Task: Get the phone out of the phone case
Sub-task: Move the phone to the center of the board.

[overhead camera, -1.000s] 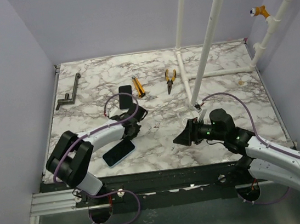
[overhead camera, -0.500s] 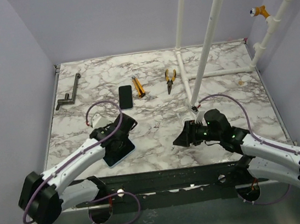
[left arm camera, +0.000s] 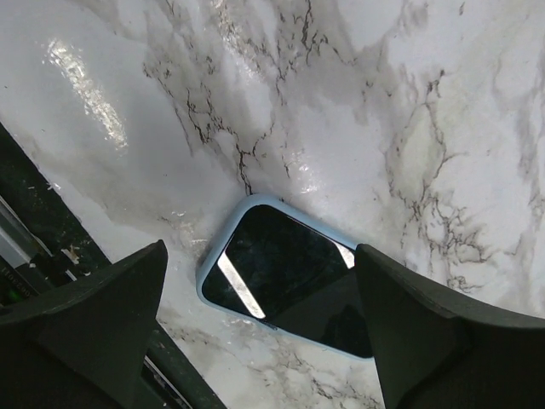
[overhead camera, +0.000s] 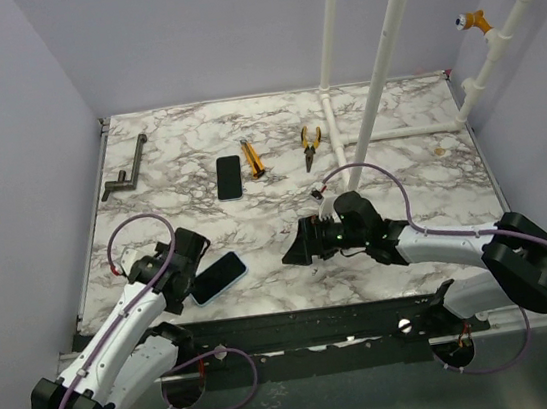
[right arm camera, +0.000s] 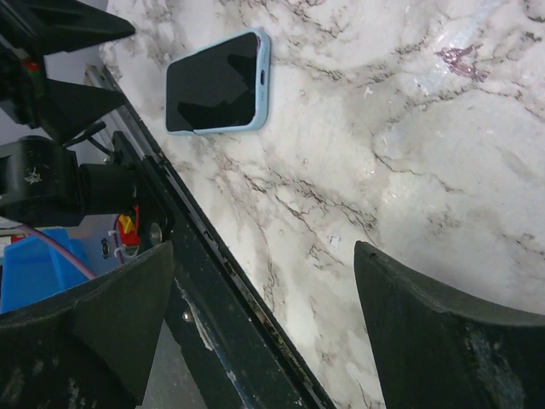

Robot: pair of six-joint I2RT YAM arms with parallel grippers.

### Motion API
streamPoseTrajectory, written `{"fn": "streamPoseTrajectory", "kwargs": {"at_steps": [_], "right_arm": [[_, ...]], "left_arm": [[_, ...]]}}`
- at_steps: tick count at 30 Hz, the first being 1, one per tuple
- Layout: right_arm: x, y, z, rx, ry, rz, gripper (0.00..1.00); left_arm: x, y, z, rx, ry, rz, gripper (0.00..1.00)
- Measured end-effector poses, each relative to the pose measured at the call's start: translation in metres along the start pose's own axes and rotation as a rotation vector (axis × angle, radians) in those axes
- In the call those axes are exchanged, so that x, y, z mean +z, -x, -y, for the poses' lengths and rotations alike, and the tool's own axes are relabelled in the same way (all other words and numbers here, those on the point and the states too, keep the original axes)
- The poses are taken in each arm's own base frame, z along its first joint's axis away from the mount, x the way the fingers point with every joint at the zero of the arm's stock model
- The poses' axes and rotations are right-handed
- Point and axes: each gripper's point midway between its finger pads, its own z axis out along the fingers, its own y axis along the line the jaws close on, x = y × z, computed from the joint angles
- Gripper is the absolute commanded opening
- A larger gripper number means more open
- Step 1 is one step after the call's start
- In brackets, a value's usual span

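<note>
One phone [left arm camera: 289, 290] beside left jaws.

White-shelled arms [overhead camera: 118, 326] with black joints carry looping purple cables [overhead camera: 351, 166].

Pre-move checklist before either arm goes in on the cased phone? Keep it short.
1. Cased phone flat and screen up on the table: ok.
2. Left pincer open, above the phone: ok.
3. Right pincer open, empty, facing the phone: ok.
4. Case lip lifted anywhere: cannot tell.
5. Margin to the table's near edge: slim, not ok.
6. Bare black phone and pliers lie well apart from the work spot: ok.
</note>
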Motion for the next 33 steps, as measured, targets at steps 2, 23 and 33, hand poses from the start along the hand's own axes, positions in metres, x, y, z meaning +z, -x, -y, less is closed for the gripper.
{"fn": "streamPoseTrajectory", "kwargs": {"at_steps": [2,23,33], "right_arm": [[0.000,0.002,-0.003,-0.009,0.009,0.006,0.89],[-0.001,0.005,-0.006,-0.015,0.018,0.018,0.89],[-0.002,0.004,-0.001,-0.012,-0.005,0.030,0.89]], "left_arm": [[0.008,-0.009,-0.005,0.006,0.019,-0.032,0.84],[0.036,-0.045,0.007,0.126,-0.050,-0.147,0.59],[0.043,-0.058,0.059,0.266,-0.166,-0.180,0.55]]}}
